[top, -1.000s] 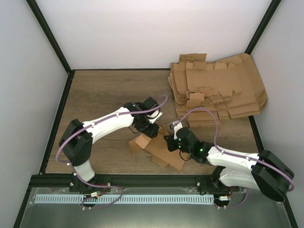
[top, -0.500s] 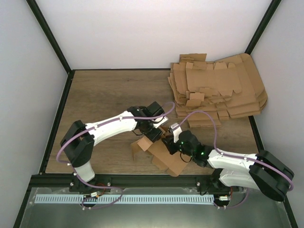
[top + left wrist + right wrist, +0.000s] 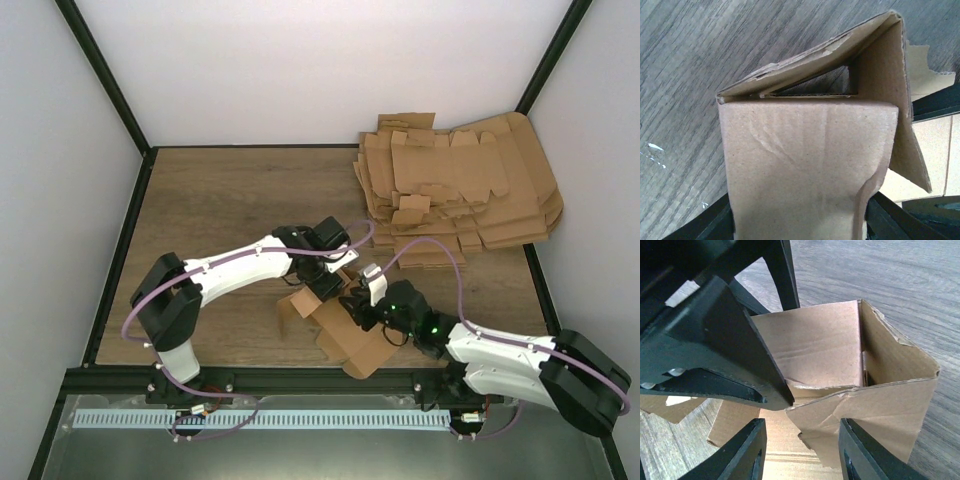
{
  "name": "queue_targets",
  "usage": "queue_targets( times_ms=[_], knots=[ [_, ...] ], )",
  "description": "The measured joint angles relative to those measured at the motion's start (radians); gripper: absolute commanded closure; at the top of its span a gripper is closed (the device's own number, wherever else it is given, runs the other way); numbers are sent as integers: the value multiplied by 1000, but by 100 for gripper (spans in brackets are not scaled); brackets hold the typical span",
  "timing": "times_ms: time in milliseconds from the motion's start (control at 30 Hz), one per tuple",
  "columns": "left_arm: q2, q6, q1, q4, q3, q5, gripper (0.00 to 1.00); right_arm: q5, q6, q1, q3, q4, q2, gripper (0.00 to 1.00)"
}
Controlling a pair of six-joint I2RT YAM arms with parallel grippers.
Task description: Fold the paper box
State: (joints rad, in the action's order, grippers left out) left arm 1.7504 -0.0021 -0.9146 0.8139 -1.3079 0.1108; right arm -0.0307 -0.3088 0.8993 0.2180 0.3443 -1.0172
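Note:
The paper box [image 3: 340,330] is a brown die-cut sheet, partly folded up, lying near the table's front middle between both arms. In the left wrist view one wall of the box [image 3: 805,160] fills the space between the fingers of my left gripper [image 3: 800,222], and a slanted flap rises behind it. My left gripper [image 3: 328,283] grips that wall across its width. My right gripper [image 3: 356,303] is open beside it. In the right wrist view its fingers [image 3: 752,452] straddle a creased flap edge of the box [image 3: 865,405], with the left gripper's black finger [image 3: 725,355] close above.
A loose pile of flat brown cardboard sheets [image 3: 455,190] lies at the back right. White walls with black posts enclose the wooden table [image 3: 220,190]. A black rail [image 3: 300,378] runs along the front edge.
My left gripper has moved only slightly, still on the box. My right gripper has opened beside it. The box has turned slightly.

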Motion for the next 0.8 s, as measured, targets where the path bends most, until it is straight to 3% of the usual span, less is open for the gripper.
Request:
queue_targets(
  times_ms=[300,567,667,800],
  knots=[
    [10,15,-10,6,-13,-25,46,-44,-24,0,-4,-80,84,51],
    [14,33,-12,10,-16,-46,45,-60,-45,-8,31,-229,272,49],
    [14,35,-13,10,-16,-51,45,-85,-51,-58,48,-264,331,53],
    [14,37,-14,10,-16,-55,45,-142,-74,-238,58,-294,360,53]
  ],
)
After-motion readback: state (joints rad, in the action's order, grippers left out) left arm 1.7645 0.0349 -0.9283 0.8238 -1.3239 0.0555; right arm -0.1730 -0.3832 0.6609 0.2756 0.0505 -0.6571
